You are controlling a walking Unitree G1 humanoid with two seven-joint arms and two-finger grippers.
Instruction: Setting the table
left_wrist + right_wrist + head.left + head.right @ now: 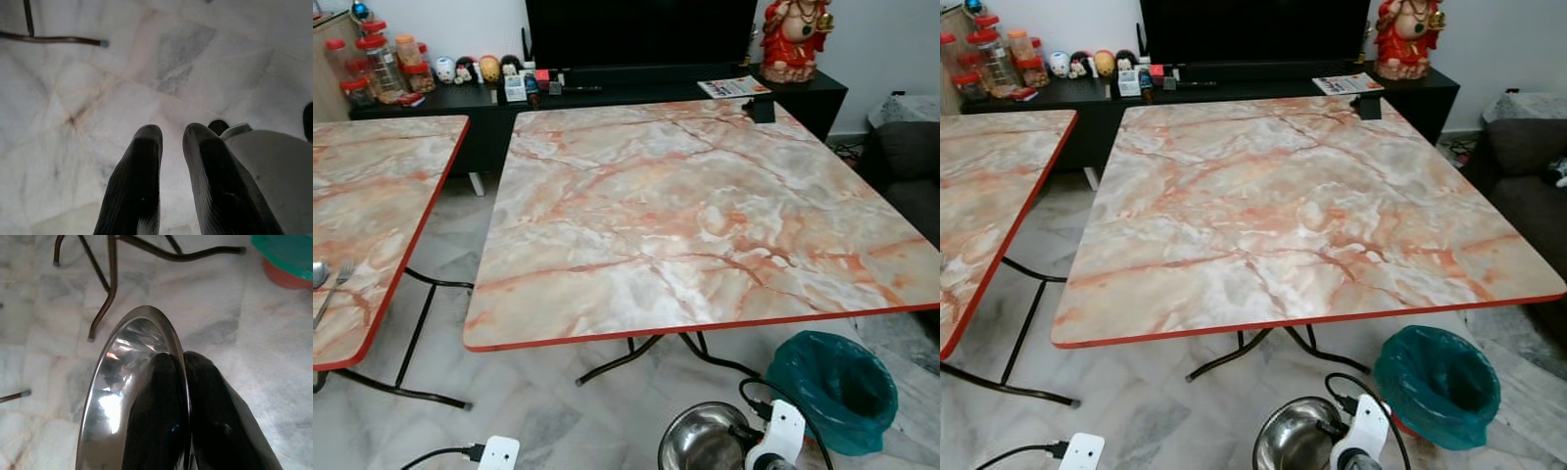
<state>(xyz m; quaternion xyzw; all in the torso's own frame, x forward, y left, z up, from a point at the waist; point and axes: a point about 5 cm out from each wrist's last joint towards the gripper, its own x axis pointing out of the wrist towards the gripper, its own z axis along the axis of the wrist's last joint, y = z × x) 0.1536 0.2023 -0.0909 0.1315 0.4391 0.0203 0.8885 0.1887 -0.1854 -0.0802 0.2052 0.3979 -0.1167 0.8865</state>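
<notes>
One steel bowl [128,382] hangs low before the table's near edge [705,328], its rim nipped between the right gripper [183,357] fingers. We judge the thin hold liable to slip, or the bowl to strike that edge when raised. Left gripper [172,134] hangs idle, fingers slightly apart, empty.

Pink-and-grey marbled tabletop [685,211] with red edging, shiny silver steel bowl [700,441] held by black-fingered right pincer [186,382], teal bin liner [832,387], pale grey veined marble floor [98,122], black TV cabinet [489,108], red figurine [793,39]
</notes>
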